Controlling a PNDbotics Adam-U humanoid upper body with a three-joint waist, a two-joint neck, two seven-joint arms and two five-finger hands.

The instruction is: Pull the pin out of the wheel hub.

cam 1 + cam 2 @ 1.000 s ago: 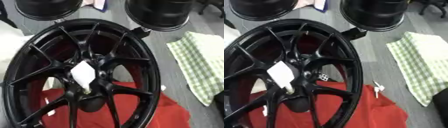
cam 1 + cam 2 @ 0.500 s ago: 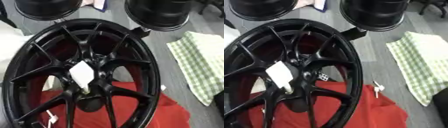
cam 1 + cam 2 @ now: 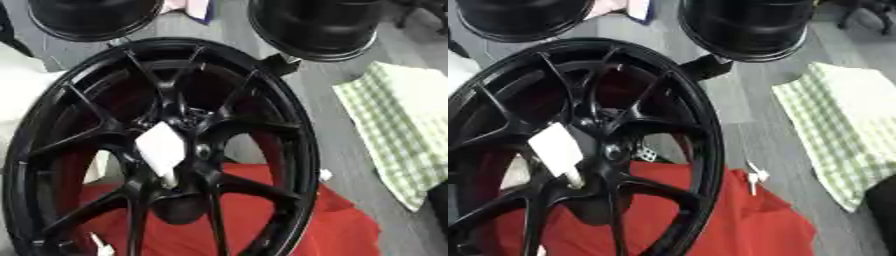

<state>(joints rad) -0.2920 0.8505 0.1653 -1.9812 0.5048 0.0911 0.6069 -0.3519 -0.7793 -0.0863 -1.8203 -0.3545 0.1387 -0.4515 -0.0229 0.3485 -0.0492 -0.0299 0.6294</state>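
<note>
A large black spoked wheel (image 3: 289, 125) stands tilted on a red cloth (image 3: 350, 235) and fills most of both views. At its hub (image 3: 188, 150) sits a white flat piece (image 3: 160, 146) with a short pale stem (image 3: 168, 181) pointing down; this looks like the pin, still set in the hub. My left hand shows in neither view. A dark shape (image 3: 881, 210) at the lower right edge may be my right hand, well away from the hub.
Two more black wheels (image 3: 92, 20) (image 3: 319, 27) stand behind on the grey floor. A green checked cloth (image 3: 398, 125) lies at the right. A small white thing (image 3: 754, 177) lies at the red cloth's edge, another (image 3: 101, 245) under the spokes.
The whole picture has shifted a little, so the camera moved. The white piece stays at the hub and the wheel has turned a little clockwise.
</note>
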